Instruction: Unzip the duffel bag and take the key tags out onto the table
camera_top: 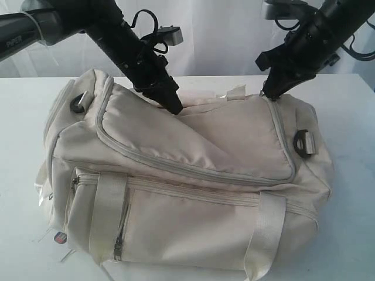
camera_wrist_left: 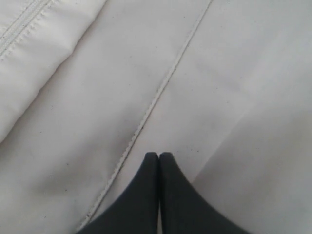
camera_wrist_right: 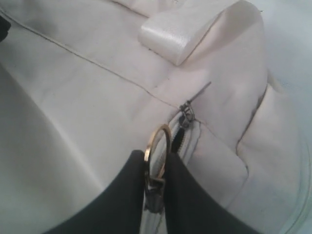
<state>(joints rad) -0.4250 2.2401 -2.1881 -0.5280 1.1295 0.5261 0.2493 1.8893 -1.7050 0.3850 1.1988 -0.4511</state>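
Bag (camera_top: 193, 146) sits on the table (camera_top: 351, 117), left gripper (camera_wrist_left: 159, 156) pinched shut against its top, right gripper (camera_wrist_right: 155, 157) clamped on the zipper ring (camera_wrist_right: 152, 138).

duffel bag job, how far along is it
Done: nothing visible; no key tags show on the table. In hand: the right gripper pinches a metal ring at the zipper, while the shut left gripper rests on the duffel bag. Left: open the zipper, take the tags out.
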